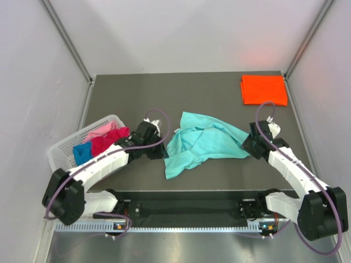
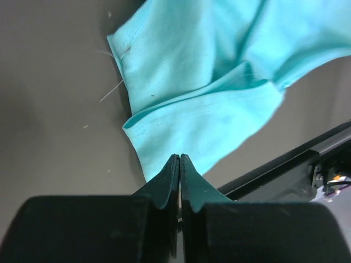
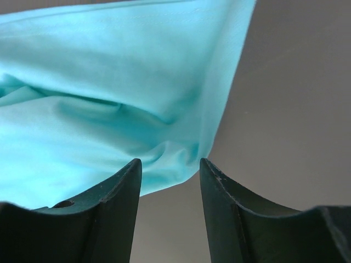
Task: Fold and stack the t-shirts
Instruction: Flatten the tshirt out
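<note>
Top external view shows a crumpled teal t-shirt (image 1: 200,141) lying mid-table on the dark grey table (image 1: 137,93), its near-left flap reaching towards the table's near edge. The left gripper (image 1: 159,150) sits at the shirt's left border and the right gripper (image 1: 248,143) at its pointed right corner. A folded orange t-shirt (image 1: 264,90) lies flat in the far right corner, close to the right wall and well apart from the teal one, with bare tabletop between them. Bare surface also runs across the far side and the far left. A white lattice basket (image 1: 60,150) stands at the left edge beside the left arm, holding a magenta-red t-shirt (image 1: 109,139), a pink t-shirt (image 1: 101,130) and a blue t-shirt (image 1: 82,152) in a heap. In the left wrist view the left gripper (image 2: 180,158) has its fingers pressed together tip to tip right at the teal shirt's hemmed lower edge; whether any fabric is nipped between them I cannot tell. Bare table lies to its left and a black rail (image 2: 285,164) runs along the table's edge on the right. In the right wrist view the right gripper (image 3: 169,164) stands with its jaws moderately apart, the shirt's corner lying just ahead of the gap and bare table to its right.
</note>
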Controlling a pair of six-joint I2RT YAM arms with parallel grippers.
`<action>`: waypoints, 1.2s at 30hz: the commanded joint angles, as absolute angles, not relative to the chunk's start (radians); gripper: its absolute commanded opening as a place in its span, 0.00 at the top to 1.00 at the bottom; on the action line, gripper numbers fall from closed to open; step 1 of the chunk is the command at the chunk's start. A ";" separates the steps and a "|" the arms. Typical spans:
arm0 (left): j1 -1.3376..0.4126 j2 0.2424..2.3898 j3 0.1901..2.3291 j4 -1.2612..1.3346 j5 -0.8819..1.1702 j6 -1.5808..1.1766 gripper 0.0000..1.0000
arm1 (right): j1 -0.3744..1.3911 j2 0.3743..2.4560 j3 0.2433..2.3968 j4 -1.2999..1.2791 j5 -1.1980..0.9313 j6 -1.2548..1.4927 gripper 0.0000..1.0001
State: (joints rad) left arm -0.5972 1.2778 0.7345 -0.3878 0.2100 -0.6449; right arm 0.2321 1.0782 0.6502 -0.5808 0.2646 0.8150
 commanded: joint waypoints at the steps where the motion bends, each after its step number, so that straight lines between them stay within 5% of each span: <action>1: -0.597 1.140 0.790 -0.462 0.129 -0.634 0.95 | 0.203 1.037 0.698 -0.603 0.324 0.827 0.52; 3: -0.595 1.115 0.770 -0.474 0.054 -0.662 0.67 | 0.186 1.025 0.709 -0.604 0.322 0.821 0.52; 5: -0.588 1.115 0.744 -0.462 0.038 -0.666 0.60 | 0.183 1.026 0.718 -0.604 0.315 0.818 0.52; 30: -0.557 1.428 0.609 -0.126 0.179 -0.615 0.55 | 0.181 1.022 0.670 -0.532 0.264 0.775 0.50; 34: -0.557 1.442 0.612 -0.118 0.181 -0.615 0.60 | 0.164 1.025 0.661 -0.555 0.252 0.811 0.51; 36: -0.557 1.447 0.624 -0.130 0.183 -0.611 0.73 | 0.137 1.019 0.649 -0.555 0.247 0.828 0.51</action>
State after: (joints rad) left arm -0.5594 1.4189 0.6094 -0.1257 0.1940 -0.6388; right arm 0.1722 1.0229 0.6651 -0.5636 0.2485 0.7971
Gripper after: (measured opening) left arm 0.309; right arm 0.492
